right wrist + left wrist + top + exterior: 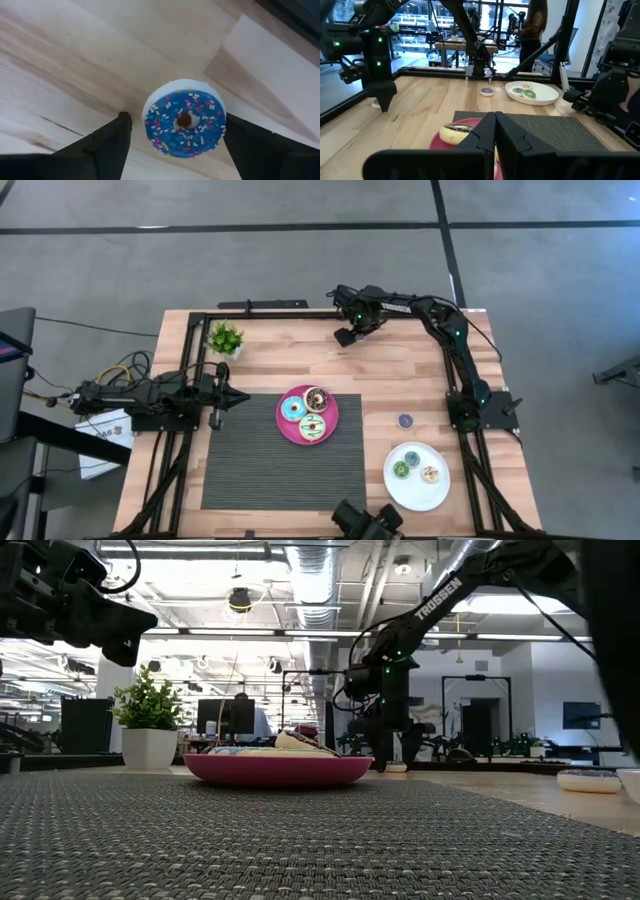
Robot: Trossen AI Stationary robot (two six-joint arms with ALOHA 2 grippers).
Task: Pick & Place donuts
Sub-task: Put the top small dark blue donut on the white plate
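Observation:
A blue-iced donut (184, 118) with sprinkles lies flat on the bare wood near the table's far edge. My right gripper (176, 119) hangs over it pointing down, open, with one finger on each side of the donut and a gap showing at one side only. In the high view my right gripper (350, 334) hides this donut. My left gripper (228, 395) waits shut at the mat's left edge, facing the pink plate (330, 430). That plate holds three donuts. A white plate (440, 490) holds three more. A purple donut (405, 420) lies alone on the wood.
A grey woven mat (270, 475) lies under the pink plate. A small potted plant (225, 338) stands at the far left corner. A black frame rail (260, 314) runs along the far edge, close behind the right gripper. Bare wood lies between the plant and the right gripper.

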